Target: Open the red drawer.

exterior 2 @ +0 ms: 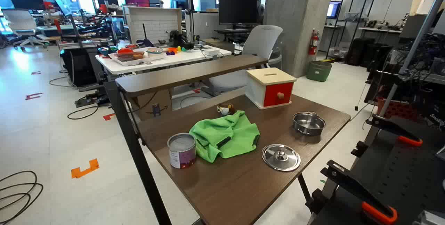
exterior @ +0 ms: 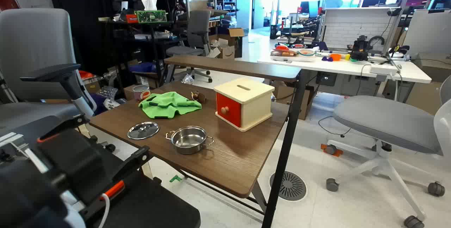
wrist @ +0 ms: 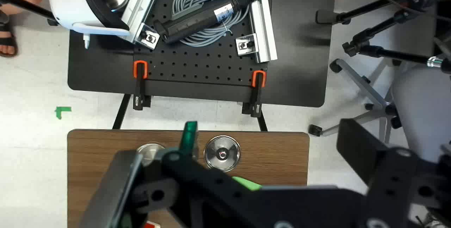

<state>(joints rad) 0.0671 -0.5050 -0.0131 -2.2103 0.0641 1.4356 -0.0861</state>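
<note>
The red drawer (exterior: 229,109) is shut, its front flush in a small tan wooden box (exterior: 256,110) with a slot in its lid. A round pale knob (exterior: 224,110) sticks out of the front. The drawer (exterior 2: 273,94), its knob (exterior 2: 280,95) and the box (exterior 2: 255,91) also show in an exterior view. In the wrist view only a sliver of red and pale (wrist: 151,225) shows at the bottom edge, mostly hidden by the gripper. My gripper (wrist: 271,134) is open and empty, high above the tables and away from the box. It shows in neither exterior view.
On the brown table (exterior: 225,164) stand a steel pot (exterior: 189,140), its lid (exterior: 143,130), a green cloth (exterior: 171,104) and a can (exterior 2: 181,150). A raised shelf (exterior: 232,66) runs behind the box. A black table with clamps (wrist: 259,80) adjoins the near side.
</note>
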